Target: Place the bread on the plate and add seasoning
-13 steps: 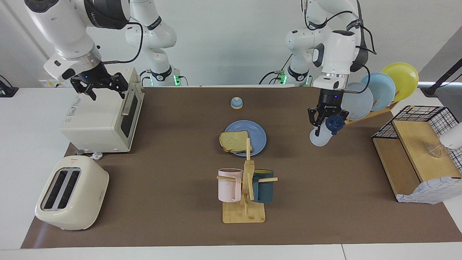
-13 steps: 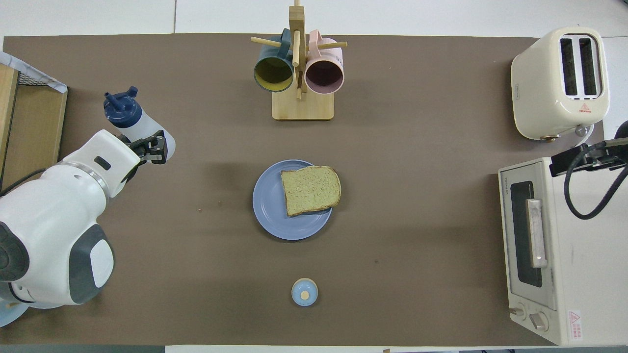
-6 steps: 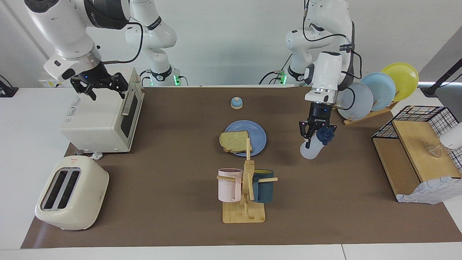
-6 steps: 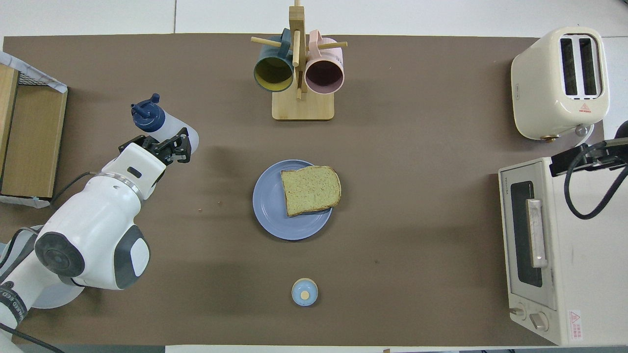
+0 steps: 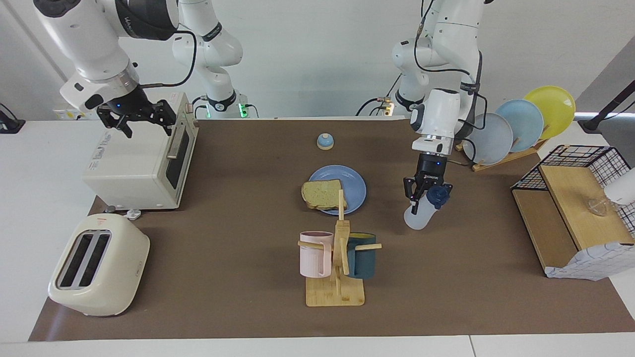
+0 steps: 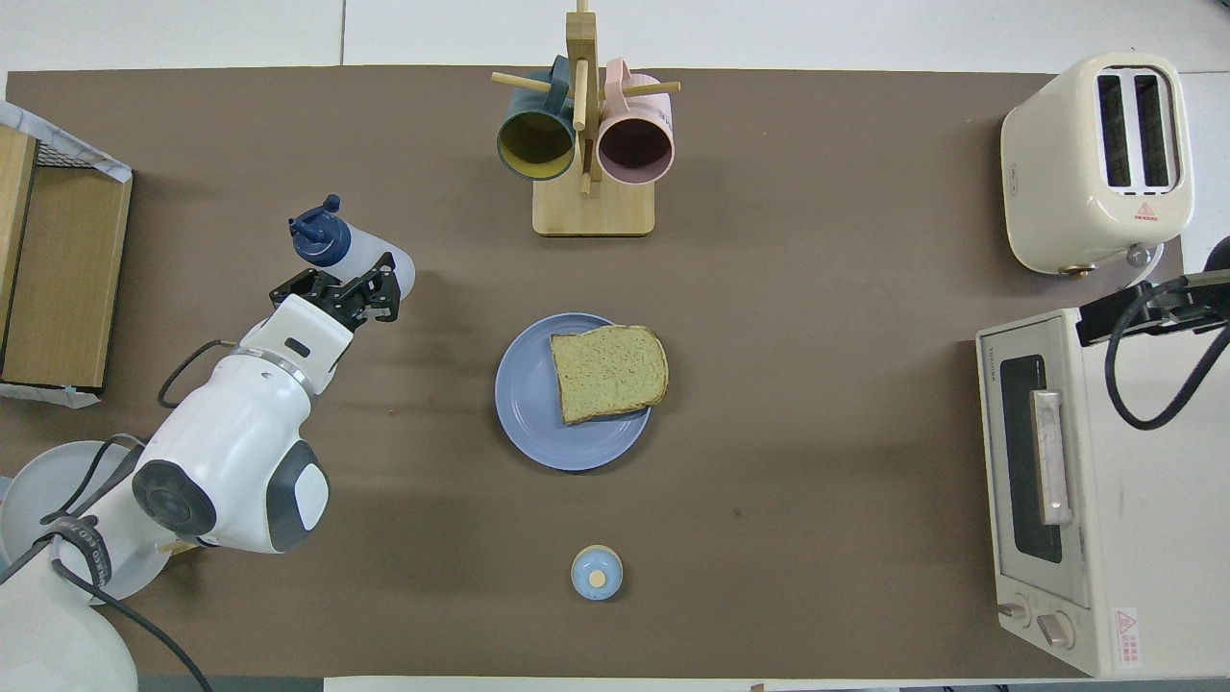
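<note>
The left gripper (image 5: pixel 420 194), right of centre in the facing view, pinches the seasoning (image 5: pixel 424 208) bottle just below its navy cap, the bottle tilted in the air above the brown mat (image 5: pixel 238 297); in the overhead view the left gripper (image 6: pixel 344 293) sits at middle left. At upper left of the facing view the right gripper (image 5: pixel 141 120) hangs with its fingers spread over the cream toaster oven (image 5: pixel 139 163), where that arm waits. At frame centre the bread (image 5: pixel 322 194) lies on the blue plate (image 5: pixel 354 186), overhanging its rim toward the right arm's end of the table. A small blue bell (image 5: pixel 325 142) stands above the plate, a wooden mug rack (image 5: pixel 336 277) with a pink and a teal mug below it. A cream toaster (image 5: pixel 96 265) occupies the lower left, a wire-and-wood shelf (image 5: pixel 570 213) the right edge, upright plates in a rack (image 5: pixel 521 124) the upper right. The mat covers a white table (image 5: pixel 39 198) before a pale wall (image 5: pixel 307 49).
</note>
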You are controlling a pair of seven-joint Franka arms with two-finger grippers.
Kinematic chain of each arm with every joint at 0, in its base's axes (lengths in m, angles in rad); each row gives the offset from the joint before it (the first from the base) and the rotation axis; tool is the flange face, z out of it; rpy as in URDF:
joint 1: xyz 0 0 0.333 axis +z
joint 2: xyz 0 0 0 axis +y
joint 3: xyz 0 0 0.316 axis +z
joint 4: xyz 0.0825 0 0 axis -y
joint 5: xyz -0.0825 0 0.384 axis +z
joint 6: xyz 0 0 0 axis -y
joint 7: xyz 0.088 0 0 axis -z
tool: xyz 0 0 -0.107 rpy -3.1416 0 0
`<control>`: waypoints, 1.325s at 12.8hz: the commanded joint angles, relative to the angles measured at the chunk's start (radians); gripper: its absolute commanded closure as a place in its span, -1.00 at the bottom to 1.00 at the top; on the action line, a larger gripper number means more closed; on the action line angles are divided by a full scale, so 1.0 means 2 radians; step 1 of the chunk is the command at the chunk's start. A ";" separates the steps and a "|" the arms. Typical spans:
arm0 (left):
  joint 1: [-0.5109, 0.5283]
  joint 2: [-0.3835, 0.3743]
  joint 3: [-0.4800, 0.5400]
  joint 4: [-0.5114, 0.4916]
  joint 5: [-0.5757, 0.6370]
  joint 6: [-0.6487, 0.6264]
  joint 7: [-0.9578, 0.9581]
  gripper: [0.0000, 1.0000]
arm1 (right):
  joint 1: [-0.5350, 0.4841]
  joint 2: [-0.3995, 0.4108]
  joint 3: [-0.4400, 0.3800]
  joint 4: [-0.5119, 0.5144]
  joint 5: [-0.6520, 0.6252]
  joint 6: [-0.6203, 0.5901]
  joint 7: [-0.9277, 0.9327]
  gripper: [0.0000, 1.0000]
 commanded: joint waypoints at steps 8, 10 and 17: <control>-0.010 0.033 0.007 -0.007 -0.008 0.025 0.053 1.00 | -0.006 -0.007 0.003 -0.006 0.000 -0.002 -0.008 -1.00; -0.009 0.036 0.007 -0.008 -0.008 0.025 0.064 1.00 | -0.006 -0.007 0.003 -0.005 0.000 -0.002 -0.008 -1.00; -0.007 0.040 0.007 -0.015 -0.008 0.025 0.067 0.22 | -0.006 -0.007 0.003 -0.006 0.000 -0.003 -0.008 -1.00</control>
